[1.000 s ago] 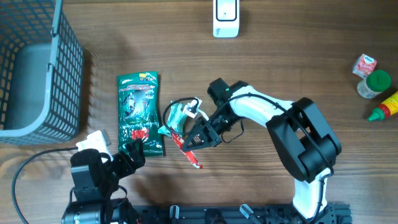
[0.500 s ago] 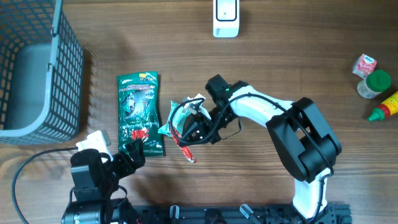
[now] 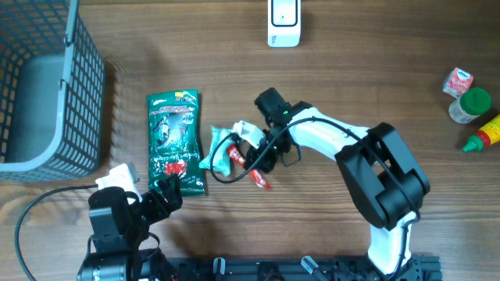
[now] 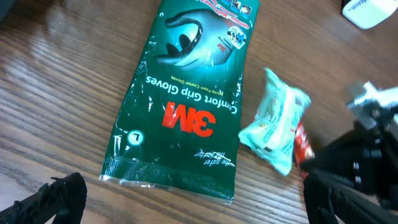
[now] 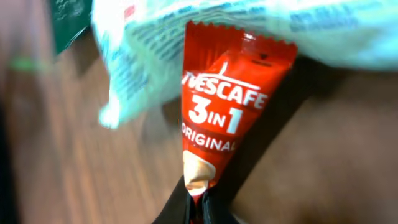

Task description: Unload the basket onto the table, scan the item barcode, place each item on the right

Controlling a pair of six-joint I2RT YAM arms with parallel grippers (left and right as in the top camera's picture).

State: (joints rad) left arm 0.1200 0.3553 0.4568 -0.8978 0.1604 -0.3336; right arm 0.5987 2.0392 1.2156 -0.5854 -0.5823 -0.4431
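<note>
Two fingers of the right gripper [image 5: 202, 210] are clamped tight on the middle of a red coffee sachet [image 5: 227, 118]. In the right wrist view its long axis runs straight out from the fingertips, leaning a touch right, with the zigzag-cut far end up against a pale teal-and-white packet [image 5: 249, 25]. The lettering reads upright from there: "NESCAFE", "3 IN 1", "ORIGINAL". From overhead the sachet [image 3: 260, 179] sits mid-table on a diagonal, touching the packet [image 3: 223, 160]; whether it rests on the wood or hangs just above it, I can't tell.

Just beside the packet lies a long green bag [image 4: 186, 106], pointing away from the robot, marked "3M" in red and "Comfort Grip Gloves", with an "L" on a small tab. At its near end the left gripper [image 4: 193, 202] hangs with jaws spread wide, holding nothing.
</note>
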